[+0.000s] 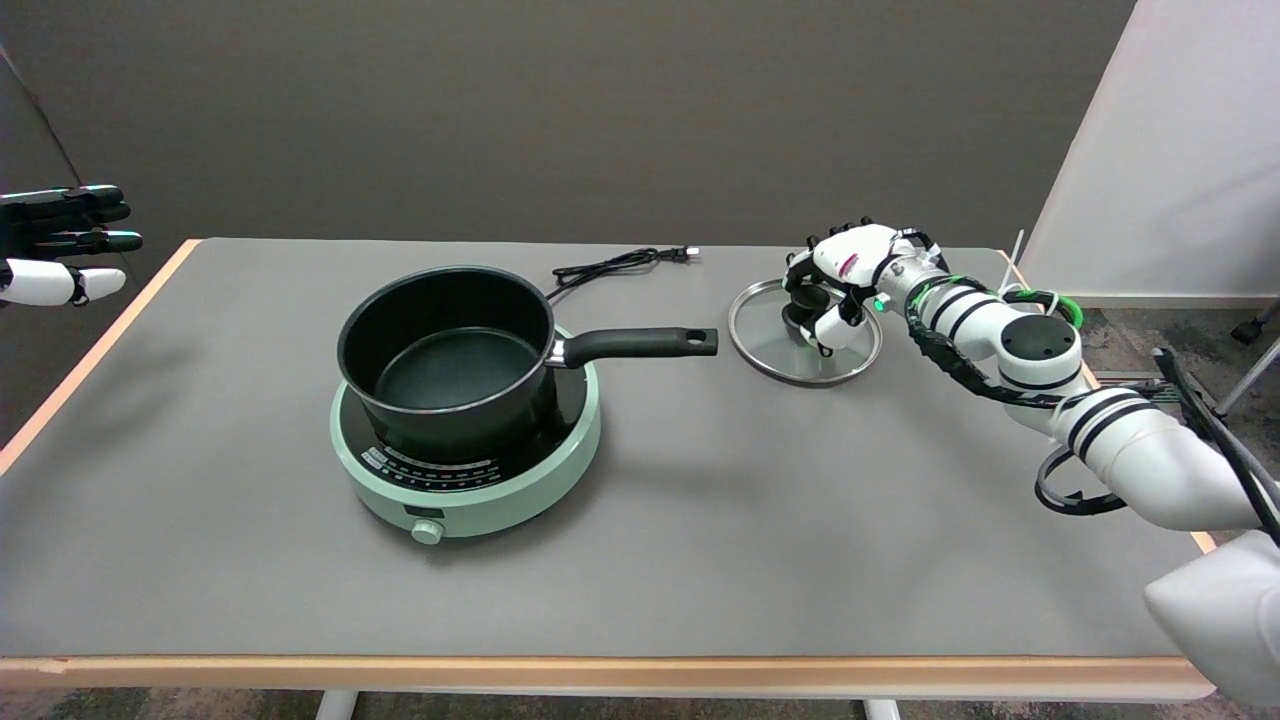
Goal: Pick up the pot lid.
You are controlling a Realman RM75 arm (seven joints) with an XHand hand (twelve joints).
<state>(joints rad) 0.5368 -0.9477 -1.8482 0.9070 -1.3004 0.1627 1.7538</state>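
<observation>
Curling over pot lid, right hand fingers seemingly gripping knob.

lid knob mostly hidden under right hand, grip unclear, left hand cut off at frame edge

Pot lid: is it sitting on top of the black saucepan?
No, the glass pot lid lies on the table, right of the open saucepan.

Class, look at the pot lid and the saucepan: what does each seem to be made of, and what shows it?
Pot lid: probably clear glass, since the grey table shows through, with a shiny metal rim and a black knob, likely plastic. Saucepan: dark matte body, probably coated metal; its black handle looks like plastic.
</observation>
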